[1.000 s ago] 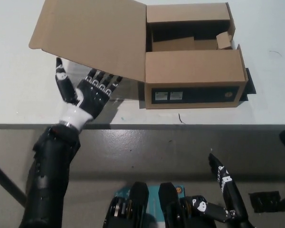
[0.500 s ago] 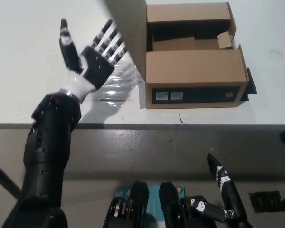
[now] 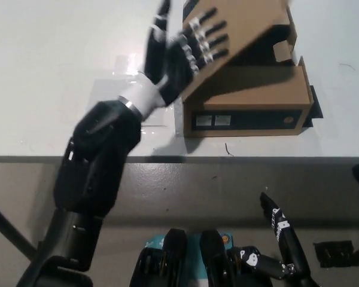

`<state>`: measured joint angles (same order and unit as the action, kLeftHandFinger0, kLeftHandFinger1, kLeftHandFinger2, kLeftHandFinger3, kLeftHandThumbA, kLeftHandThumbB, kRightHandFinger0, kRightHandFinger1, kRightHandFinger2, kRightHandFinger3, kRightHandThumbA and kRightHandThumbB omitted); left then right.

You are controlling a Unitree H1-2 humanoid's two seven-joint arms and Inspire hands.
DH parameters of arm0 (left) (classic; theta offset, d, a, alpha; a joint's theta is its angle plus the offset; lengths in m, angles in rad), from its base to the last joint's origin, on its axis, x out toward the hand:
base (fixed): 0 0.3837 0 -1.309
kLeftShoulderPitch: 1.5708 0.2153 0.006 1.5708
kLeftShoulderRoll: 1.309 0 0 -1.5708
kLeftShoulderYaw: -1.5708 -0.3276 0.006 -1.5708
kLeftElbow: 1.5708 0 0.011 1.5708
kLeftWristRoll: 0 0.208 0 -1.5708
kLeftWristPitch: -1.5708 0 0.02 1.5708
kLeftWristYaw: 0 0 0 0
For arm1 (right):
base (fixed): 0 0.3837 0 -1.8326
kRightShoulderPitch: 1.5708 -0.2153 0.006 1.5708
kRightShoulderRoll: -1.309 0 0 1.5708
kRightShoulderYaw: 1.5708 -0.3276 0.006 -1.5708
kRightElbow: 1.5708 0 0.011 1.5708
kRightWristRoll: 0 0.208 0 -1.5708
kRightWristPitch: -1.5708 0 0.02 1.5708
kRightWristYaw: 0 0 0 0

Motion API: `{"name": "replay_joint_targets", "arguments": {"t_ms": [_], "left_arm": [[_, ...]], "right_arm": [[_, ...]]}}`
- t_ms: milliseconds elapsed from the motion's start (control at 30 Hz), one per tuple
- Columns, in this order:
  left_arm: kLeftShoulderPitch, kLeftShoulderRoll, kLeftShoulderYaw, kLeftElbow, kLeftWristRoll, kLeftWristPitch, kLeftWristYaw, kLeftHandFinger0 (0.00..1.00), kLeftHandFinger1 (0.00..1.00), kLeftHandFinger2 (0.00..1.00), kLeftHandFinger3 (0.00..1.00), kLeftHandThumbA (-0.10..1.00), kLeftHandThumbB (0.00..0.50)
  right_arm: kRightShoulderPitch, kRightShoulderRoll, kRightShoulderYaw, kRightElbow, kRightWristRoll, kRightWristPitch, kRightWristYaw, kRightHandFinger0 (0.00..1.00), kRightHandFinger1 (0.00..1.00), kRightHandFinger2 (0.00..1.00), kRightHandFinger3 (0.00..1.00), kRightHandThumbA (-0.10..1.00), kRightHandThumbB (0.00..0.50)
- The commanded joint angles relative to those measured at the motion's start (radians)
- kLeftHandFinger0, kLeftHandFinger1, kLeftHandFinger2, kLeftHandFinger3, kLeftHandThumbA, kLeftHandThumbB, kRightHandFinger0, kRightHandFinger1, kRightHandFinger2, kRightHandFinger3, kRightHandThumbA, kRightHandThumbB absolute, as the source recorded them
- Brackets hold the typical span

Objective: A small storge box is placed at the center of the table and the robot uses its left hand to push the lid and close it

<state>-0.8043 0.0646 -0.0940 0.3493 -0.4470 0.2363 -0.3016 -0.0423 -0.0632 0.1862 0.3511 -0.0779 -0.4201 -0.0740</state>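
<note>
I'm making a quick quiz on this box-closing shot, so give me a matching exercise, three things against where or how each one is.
Things:
1. lid
2. left hand
3. right hand

States:
A. low at the bottom right, off the table
B. tilted over the box, not yet flat
C. fingers spread, pressed against the flap

Pairs: 1-B, 2-C, 3-A

The left hand (image 3: 188, 51) lies flat, fingers spread, against the tilted brown cardboard lid (image 3: 245, 27) of the small cardboard storage box (image 3: 248, 98) on the white table (image 3: 54, 66). The black right hand (image 3: 278, 242) rests low at the bottom right.
</note>
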Motion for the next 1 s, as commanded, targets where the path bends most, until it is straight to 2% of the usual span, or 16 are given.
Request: {"name": "replay_joint_targets", "arguments": {"t_ms": [0, 67, 167, 267, 467, 667, 833, 933, 967], "left_arm": [[0.001, -0.003, -0.071, -0.009, 0.175, -0.119, 0.011, 1.0, 1.0, 1.0, 1.0, 1.0, 0.393], [0.019, -0.011, -0.092, 0.018, 0.184, -0.125, 0.002, 1.0, 1.0, 1.0, 1.0, 1.0, 0.365], [0.045, -0.023, -0.099, 0.051, 0.193, -0.137, -0.002, 1.0, 1.0, 1.0, 1.0, 1.0, 0.37], [0.063, -0.031, -0.092, 0.061, 0.187, -0.128, -0.016, 1.0, 1.0, 1.0, 1.0, 1.0, 0.405], [0.083, -0.04, -0.051, 0.048, 0.152, -0.091, -0.027, 1.0, 1.0, 1.0, 1.0, 1.0, 0.363], [0.095, -0.05, 0.007, 0.011, 0.099, -0.049, -0.033, 1.0, 1.0, 1.0, 1.0, 1.0, 0.365], [0.145, -0.039, 0.034, -0.145, 0.055, 0.007, -0.057, 1.0, 1.0, 1.0, 1.0, 1.0, 0.389], [0.199, -0.024, 0.033, -0.295, 0.019, 0.069, -0.069, 1.0, 1.0, 1.0, 1.0, 1.0, 0.392], [0.23, -0.02, 0.035, -0.375, -0.011, 0.114, -0.068, 1.0, 1.0, 1.0, 1.0, 1.0, 0.382]], "right_arm": [[-0.008, 0.004, 0.016, -0.028, 0.002, -0.05, 0.008, 1.0, 1.0, 1.0, 1.0, 1.0, 0.365], [-0.009, 0.005, 0.016, -0.026, 0.008, -0.05, 0.013, 1.0, 1.0, 1.0, 1.0, 1.0, 0.369], [-0.008, 0.003, 0.02, -0.027, 0.006, -0.05, 0.013, 1.0, 1.0, 1.0, 1.0, 1.0, 0.372], [-0.011, 0.001, 0.022, -0.034, -0.001, -0.05, 0.009, 1.0, 1.0, 1.0, 1.0, 1.0, 0.37], [-0.025, 0.0, 0.017, -0.03, 0.014, -0.05, 0.024, 1.0, 1.0, 1.0, 1.0, 1.0, 0.372], [-0.029, 0.003, 0.015, -0.03, 0.013, -0.05, 0.023, 1.0, 1.0, 1.0, 1.0, 1.0, 0.368], [-0.036, 0.005, 0.019, -0.026, 0.009, -0.05, 0.021, 1.0, 1.0, 1.0, 1.0, 1.0, 0.361], [-0.039, 0.009, 0.018, -0.022, 0.016, -0.05, 0.027, 1.0, 1.0, 1.0, 1.0, 1.0, 0.355], [-0.039, 0.009, 0.018, -0.021, 0.016, -0.05, 0.028, 1.0, 1.0, 1.0, 1.0, 1.0, 0.354]]}}
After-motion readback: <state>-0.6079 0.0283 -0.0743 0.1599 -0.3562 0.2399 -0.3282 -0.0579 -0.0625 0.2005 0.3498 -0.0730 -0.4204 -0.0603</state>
